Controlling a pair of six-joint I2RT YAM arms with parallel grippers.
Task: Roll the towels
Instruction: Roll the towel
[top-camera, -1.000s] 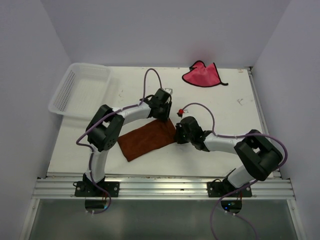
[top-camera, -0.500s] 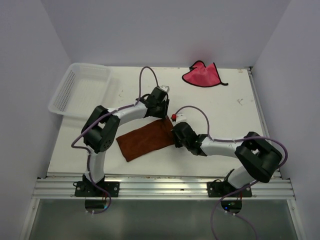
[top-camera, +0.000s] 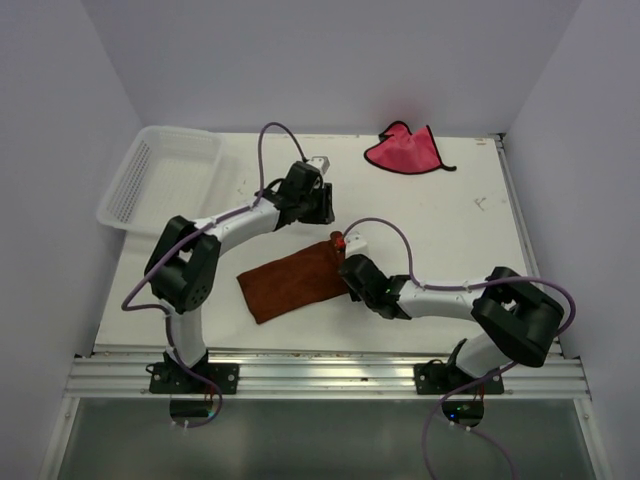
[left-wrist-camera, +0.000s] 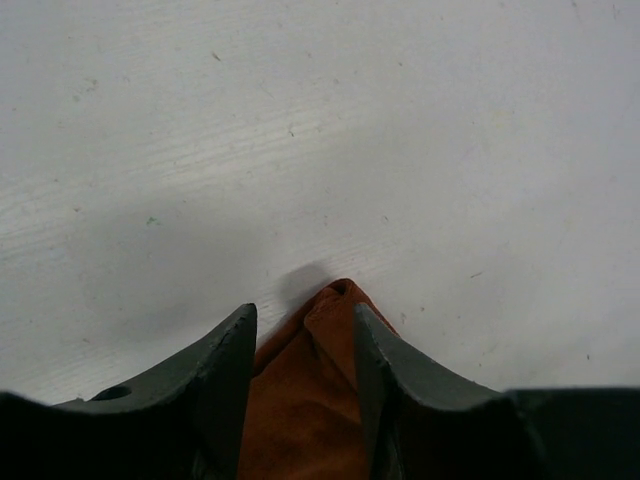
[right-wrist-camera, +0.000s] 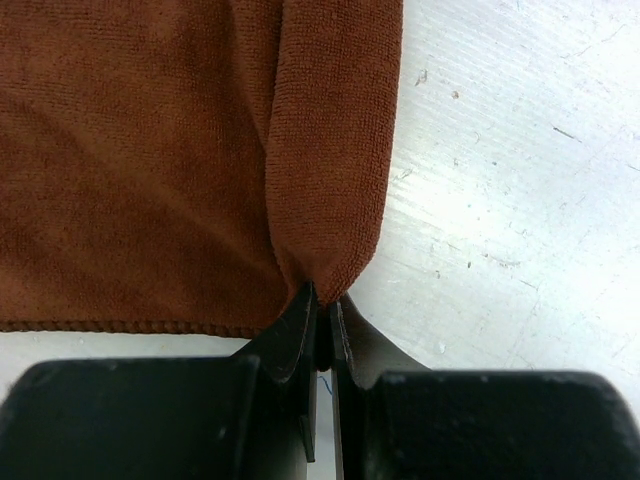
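The rust-brown towel (top-camera: 293, 282) lies flat on the white table (top-camera: 450, 225), just below the middle of the overhead frame, its long side slanting up to the right. The right gripper (top-camera: 346, 270) sits at the towel's right end. In the right wrist view its jaws are clenched on a pinch of the brown cloth (right-wrist-camera: 150, 150). The two fingers (right-wrist-camera: 285, 335) meet at lower centre of that frame. From there a raised fold of the towel runs up to the top edge, and the rest spreads flat to the left.

The left gripper (top-camera: 320, 207) is above and slightly left of the towel's upper right corner in the overhead frame, apart from the cloth. In the left wrist view its jaws stand apart, gripping nothing. The pointed corner of the towel (left-wrist-camera: 310, 390) shows in the gap between the two dark fingers (left-wrist-camera: 225, 375) at the bottom of the frame, with bare table beyond.

The pink-red towel (top-camera: 403, 150) lies crumpled at the upper right of the table, well apart from both grippers. A white mesh basket (top-camera: 165, 172) sits at the upper left.
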